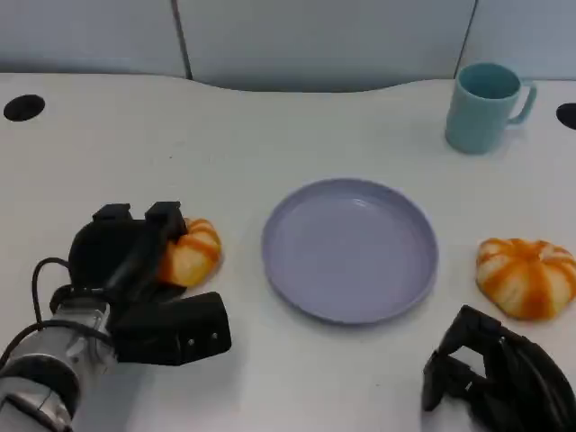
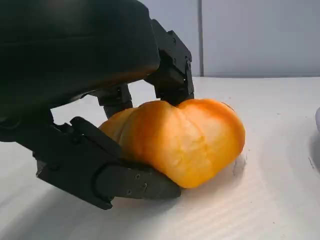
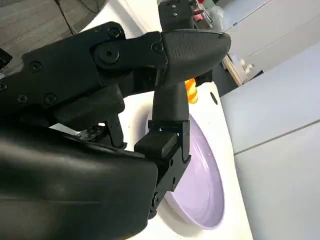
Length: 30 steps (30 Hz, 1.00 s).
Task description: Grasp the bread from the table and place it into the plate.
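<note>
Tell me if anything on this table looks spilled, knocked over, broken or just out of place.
Nothing stands out. The teal mug stands upright, the lavender plate lies flat and bare, and both pumpkin-shaped bread rolls look whole: one on the table with the left hand closed around it, the other right of the plate.

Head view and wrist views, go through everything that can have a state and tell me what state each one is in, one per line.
Left hand: fingers closed around the left orange-and-white striped bread roll.
Left orange-and-white striped bread roll: gripped, resting on the table.
Right hand: holds nothing, fingers curled in.
Right orange-and-white striped bread roll: lying free on the table, untouched.
Round lavender plate: upright, nothing on it.
Teal mug: upright; contents cannot be told.
</note>
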Tool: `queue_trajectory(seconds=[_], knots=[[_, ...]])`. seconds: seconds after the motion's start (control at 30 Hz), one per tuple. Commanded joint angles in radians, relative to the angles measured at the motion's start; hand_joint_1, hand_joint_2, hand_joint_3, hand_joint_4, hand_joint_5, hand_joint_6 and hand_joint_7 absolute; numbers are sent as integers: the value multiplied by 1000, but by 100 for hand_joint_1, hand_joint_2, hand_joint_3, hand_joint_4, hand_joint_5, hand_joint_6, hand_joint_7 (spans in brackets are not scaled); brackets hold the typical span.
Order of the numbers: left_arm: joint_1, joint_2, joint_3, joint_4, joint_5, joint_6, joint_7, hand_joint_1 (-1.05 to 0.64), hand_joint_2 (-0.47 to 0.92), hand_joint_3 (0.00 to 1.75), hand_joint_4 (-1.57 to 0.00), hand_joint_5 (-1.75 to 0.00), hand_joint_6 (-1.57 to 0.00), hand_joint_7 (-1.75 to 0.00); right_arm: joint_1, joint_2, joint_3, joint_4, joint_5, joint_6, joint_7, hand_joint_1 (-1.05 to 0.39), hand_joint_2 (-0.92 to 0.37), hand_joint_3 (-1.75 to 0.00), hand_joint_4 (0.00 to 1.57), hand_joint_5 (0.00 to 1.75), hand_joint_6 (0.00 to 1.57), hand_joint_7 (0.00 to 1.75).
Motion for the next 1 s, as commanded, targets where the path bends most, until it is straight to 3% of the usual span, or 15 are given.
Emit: queue_trajectory(seconds=[0.03, 0.17, 0.2, 0.27, 0.3, 0.33, 0.43, 1.0], knots=[[0, 11, 3, 7, -6, -1, 17, -18, 79, 69, -81, -175, -62, -175, 6, -15, -10, -12, 11, 7, -5, -60, -92, -33, 71, 175, 62, 150], [0, 10, 3, 8, -6, -1, 18, -18, 78, 70, -81, -175, -62, -175, 6, -15, -10, -12, 11, 8, -5, -60, -92, -33, 71, 175, 62, 150], [-7, 27, 29, -9, -35, -53, 6, -18, 78, 70, -81, -175, -62, -175, -2, -15, -11, -2, 9, 5, -5, -60, -92, -33, 71, 175, 62, 150], [-16, 49, 63, -28, -71, -121, -10, -13, 61, 95, -83, -175, -63, -175, -12, -16, -12, 11, 7, 3, -5, -61, -92, -32, 72, 175, 62, 149], [-19, 70, 86, -69, -94, -168, -6, -12, 58, 99, -83, -175, -63, -175, -15, -16, -14, 17, 9, 0, -3, -62, -92, -32, 72, 175, 62, 149], [-104, 20, 48, -155, -77, -235, -79, -10, 54, 99, -82, -175, -64, -175, -22, -10, -11, 26, 10, -2, 2, -61, -92, -33, 72, 175, 62, 149], [-224, -57, -10, -288, -53, -322, -211, -25, 58, 104, -94, -175, -73, -175, -33, -2, -5, 43, 12, -6, 9, -60, -92, -32, 73, 175, 62, 148], [-211, -49, 1, -333, -75, -337, -341, -27, 66, 110, -98, -175, -76, -175, -38, -1, -8, 62, 1, -28, 22, -61, -92, -33, 72, 175, 62, 145]])
